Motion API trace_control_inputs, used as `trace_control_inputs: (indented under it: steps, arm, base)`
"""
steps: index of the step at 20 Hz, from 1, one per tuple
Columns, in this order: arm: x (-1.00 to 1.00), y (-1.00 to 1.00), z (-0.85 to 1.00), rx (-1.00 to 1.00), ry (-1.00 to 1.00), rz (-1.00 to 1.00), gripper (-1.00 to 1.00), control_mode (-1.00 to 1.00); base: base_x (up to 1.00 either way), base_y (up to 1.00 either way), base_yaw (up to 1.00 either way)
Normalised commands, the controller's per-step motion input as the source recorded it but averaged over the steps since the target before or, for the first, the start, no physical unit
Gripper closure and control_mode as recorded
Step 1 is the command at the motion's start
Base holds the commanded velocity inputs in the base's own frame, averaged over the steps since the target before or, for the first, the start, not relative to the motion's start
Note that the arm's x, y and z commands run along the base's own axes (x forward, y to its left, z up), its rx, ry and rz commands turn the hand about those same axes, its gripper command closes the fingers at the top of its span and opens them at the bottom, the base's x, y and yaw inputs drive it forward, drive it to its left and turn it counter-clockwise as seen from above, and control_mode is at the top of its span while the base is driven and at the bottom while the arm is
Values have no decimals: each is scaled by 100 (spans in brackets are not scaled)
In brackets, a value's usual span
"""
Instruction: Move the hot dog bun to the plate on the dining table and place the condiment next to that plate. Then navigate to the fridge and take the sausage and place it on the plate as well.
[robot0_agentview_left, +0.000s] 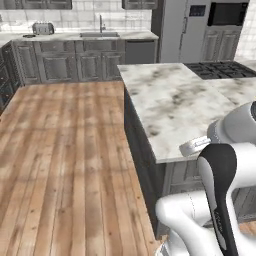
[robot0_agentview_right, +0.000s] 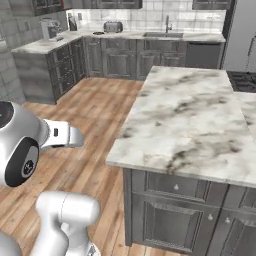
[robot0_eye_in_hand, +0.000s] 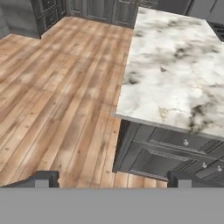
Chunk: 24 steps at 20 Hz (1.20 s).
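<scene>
The gripper (robot0_eye_in_hand: 109, 178) stands wide apart, its two dark fingertips (robot0_eye_in_hand: 43, 178) at opposite sides of the hand view's lower edge, with nothing between them. It hangs over the wooden floor (robot0_eye_in_hand: 57, 96), just off the near corner of the dining table (robot0_eye_in_hand: 175, 65), looking down at the veined marble top and the dark grey drawers (robot0_eye_in_hand: 170, 151) under its edge. On the far end of the dining table sits the black cooktop (robot0_agentview_left: 220, 69). Beyond the table, against the back wall, stands the pale grey fridge (robot0_agentview_left: 181, 30), with a dark wall oven (robot0_agentview_left: 227, 14) to its right. Left of the fridge runs a counter with a sink (robot0_agentview_left: 99, 34) and a toaster (robot0_agentview_left: 43, 28).
</scene>
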Motion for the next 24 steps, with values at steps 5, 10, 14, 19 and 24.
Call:
trace_control_inputs:
  steps: [5,10,14,19,24]
  arm:
    - [0,0,0,0,0,0,-100,100]
    - [0,0,0,0,0,0,-100,100]
    - [0,0,0,0,0,0,-100,100]
    - [0,0,0,0,0,0,-100,100]
    - [0,0,0,0,0,0,-100,100]
  base:
    - [46,100,-15]
    - [74,100,-25]
    - [96,100,-31]
    - [100,81,-29]
    - [100,38,6]
